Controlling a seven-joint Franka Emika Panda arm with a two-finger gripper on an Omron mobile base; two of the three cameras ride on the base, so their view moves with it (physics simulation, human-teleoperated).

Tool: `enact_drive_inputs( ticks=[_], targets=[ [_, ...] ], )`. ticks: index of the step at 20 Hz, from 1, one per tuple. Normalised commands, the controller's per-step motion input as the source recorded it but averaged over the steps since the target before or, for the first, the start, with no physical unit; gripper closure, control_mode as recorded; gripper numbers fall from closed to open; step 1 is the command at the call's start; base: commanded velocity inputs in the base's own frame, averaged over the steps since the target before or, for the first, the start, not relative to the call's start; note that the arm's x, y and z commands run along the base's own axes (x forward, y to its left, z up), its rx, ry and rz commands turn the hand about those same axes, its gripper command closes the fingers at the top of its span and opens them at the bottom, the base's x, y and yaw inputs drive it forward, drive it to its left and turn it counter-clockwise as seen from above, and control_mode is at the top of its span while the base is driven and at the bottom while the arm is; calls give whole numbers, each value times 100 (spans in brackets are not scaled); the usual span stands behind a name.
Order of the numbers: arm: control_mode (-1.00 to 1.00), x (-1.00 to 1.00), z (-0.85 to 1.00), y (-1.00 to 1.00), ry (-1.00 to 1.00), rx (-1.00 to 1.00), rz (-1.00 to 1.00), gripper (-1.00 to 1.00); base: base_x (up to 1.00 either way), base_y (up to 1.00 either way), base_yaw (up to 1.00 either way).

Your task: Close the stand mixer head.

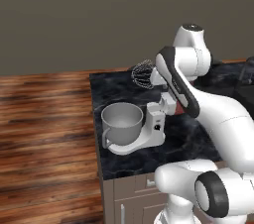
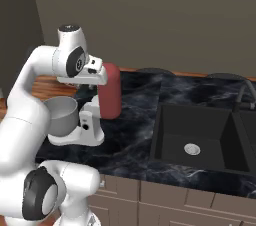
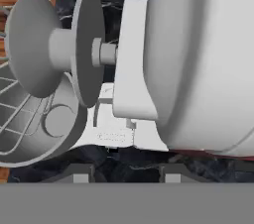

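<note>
Dark red and tilted up at centre frame, the stand mixer head looks heavy, stiff and hinged, best pushed down on its smooth top, above the bowl, while the gripper shows only fingertips, spread apart and empty.

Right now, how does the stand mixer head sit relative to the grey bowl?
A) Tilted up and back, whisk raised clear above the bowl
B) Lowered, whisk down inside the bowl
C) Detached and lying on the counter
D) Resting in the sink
A: the stand mixer head stands tilted up on its base, with the whisk in the air well above the open bowl.
</note>
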Motion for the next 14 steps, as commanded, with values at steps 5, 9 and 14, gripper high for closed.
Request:
enact_drive_inputs(
  ticks=[5, 9, 14],
  targets=[
    [-100, -38, 0, -31, -6, 4, 0, -100, 0, 0, 0],
    [-100, -58, 0, -83, -9, 14, 0, -100, 0, 0, 0],
    [-100, -40, 0, -88, -16, 16, 9, -100, 0, 0, 0]
  ],
)
